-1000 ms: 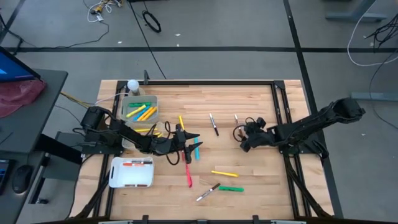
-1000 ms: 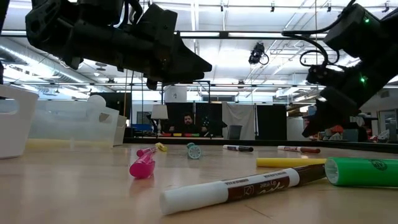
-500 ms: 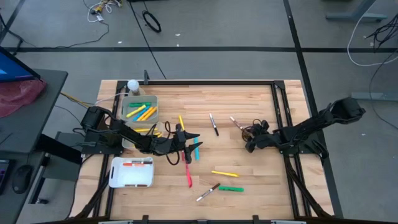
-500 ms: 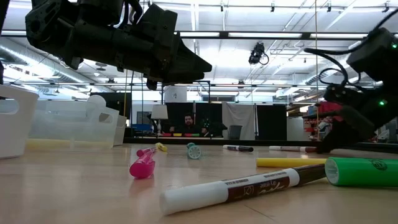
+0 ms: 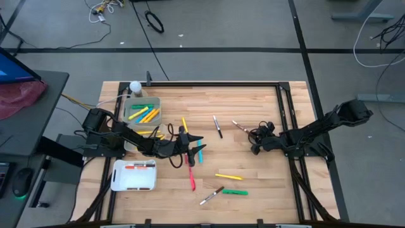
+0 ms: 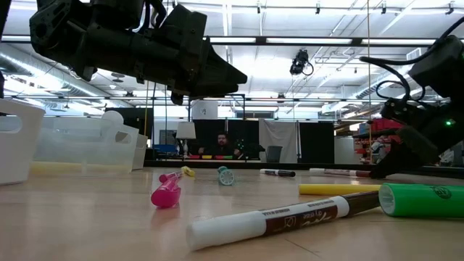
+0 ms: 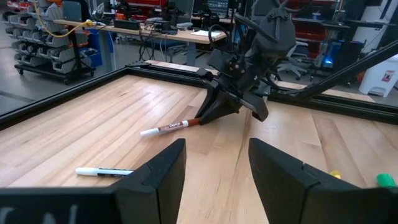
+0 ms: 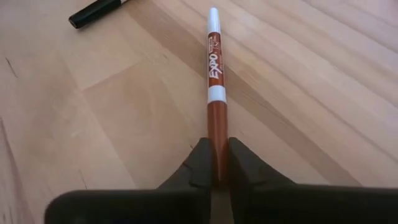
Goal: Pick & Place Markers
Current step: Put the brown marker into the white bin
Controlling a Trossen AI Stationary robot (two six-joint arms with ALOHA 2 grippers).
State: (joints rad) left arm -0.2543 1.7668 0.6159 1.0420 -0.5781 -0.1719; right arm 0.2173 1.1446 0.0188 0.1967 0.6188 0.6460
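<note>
My right gripper (image 8: 216, 167) is down at the tabletop, right of centre (image 5: 255, 135), shut on a white marker with a brown-red end (image 8: 213, 68). That marker also shows in the high view (image 5: 240, 126). My left gripper (image 5: 195, 147) hovers open above the table left of centre, over a light blue marker (image 5: 200, 154). Other markers lie flat on the wood: red (image 5: 191, 178), yellow (image 5: 228, 177), green (image 5: 235, 192), white and brown (image 5: 211, 196), and a white one with dark ends (image 5: 217, 126). My right gripper pinches the marker's brown-red end (image 8: 217, 138) between its two fingertips. The fingers slant down from the table's right side and lie along the marker. The marker lies low along the wood, its white end (image 7: 149, 132) on the table, pointing toward the far left.
A clear bin (image 5: 143, 111) holding yellow and green markers stands at the far left. A white bin (image 5: 134, 175) with a red-and-white marker sits at the near left. A dark frame (image 5: 278, 101) rims the table. Bare wood lies between the two grippers.
My right gripper has come down to the tabletop, shifted a little toward the table's right edge, and shut on the marker's brown-red end. The marker has turned from lying straight toward the far edge to lying slantwise.
</note>
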